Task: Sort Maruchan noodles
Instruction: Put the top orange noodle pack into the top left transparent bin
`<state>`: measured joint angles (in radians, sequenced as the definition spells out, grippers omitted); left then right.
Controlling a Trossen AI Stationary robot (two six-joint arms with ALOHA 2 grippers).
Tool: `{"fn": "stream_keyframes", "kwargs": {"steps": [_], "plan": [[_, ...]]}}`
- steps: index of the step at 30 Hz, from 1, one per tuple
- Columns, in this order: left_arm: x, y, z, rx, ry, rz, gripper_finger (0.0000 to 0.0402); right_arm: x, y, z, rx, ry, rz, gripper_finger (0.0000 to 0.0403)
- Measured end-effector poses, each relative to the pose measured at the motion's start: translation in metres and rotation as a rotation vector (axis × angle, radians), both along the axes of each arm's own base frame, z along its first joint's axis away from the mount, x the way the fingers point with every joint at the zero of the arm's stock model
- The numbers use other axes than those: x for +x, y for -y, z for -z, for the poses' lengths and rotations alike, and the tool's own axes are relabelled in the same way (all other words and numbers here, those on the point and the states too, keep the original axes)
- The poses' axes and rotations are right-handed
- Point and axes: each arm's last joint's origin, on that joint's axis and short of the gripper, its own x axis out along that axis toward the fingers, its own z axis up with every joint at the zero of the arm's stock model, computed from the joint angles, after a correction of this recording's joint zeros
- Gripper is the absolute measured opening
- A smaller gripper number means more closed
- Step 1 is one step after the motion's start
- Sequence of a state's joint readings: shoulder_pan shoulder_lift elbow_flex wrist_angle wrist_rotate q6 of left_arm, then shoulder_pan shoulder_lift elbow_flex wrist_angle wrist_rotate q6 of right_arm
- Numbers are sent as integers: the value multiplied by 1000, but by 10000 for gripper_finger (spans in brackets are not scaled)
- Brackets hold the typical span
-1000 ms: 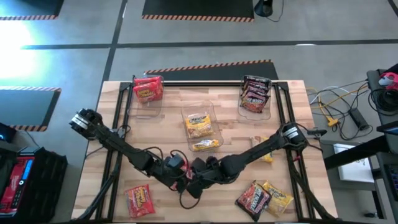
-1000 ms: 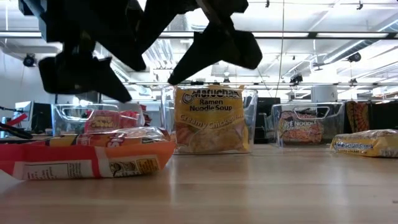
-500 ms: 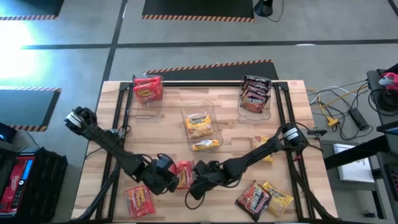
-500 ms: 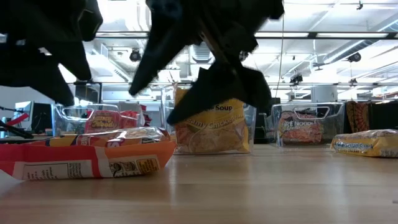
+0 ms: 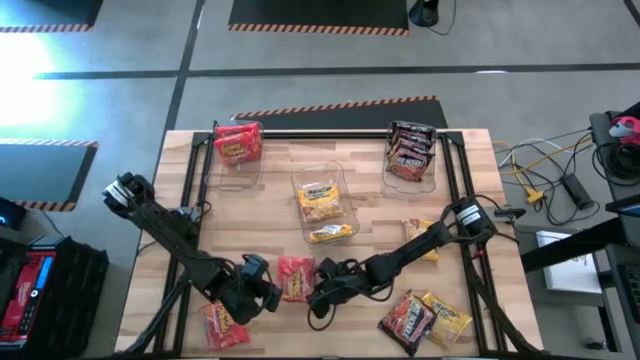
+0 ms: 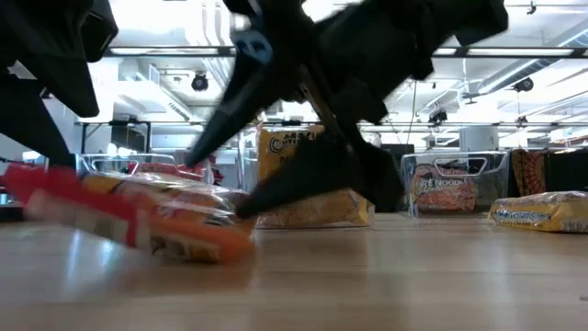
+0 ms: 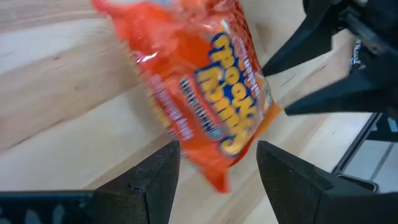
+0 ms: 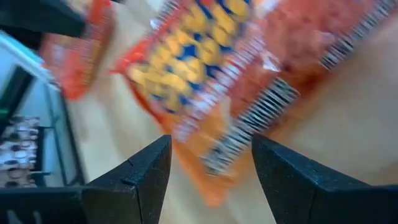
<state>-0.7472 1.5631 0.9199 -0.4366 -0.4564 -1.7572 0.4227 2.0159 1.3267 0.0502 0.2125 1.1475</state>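
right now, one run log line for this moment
task: sort noodles | left gripper: open, beside red packet | right gripper: open, other side | packet: on table

Pale wooden table [image 5: 270, 165] with a black frame along its edges. Three clear plastic bins on it: one [image 5: 236, 160] at the far left corner, one [image 5: 322, 178] near the middle, one [image 5: 412, 176] at the far right corner. Grey floor all around, with orange-and-black striped tape [image 5: 335, 104] just beyond the far edge. Tangle of cables [image 5: 545, 165] on the floor to the right.

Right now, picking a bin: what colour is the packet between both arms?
Red-orange packet with yellow lettering; the left wrist view shows it best.
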Motion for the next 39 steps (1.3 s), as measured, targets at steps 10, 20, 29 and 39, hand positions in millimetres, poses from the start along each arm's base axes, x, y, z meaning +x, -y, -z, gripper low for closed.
{"fn": "stream_keyframes", "kwargs": {"steps": [10, 20, 29, 39], "plan": [[-1, 2, -1, -18, 46, -77, 197, -5, 8, 11, -30, -36, 22, 214], [-3, 0, 1, -1, 23, -83, 197, 10, 1, -18, 22, 89, 19, 214], [-4, 0, 1, 11, 11, -83, 197, 20, -3, -36, -18, 150, -22, 214], [-6, 0, 2, 0, 5, -99, 197, 25, 3, -11, -10, 136, 3, 214]]}}
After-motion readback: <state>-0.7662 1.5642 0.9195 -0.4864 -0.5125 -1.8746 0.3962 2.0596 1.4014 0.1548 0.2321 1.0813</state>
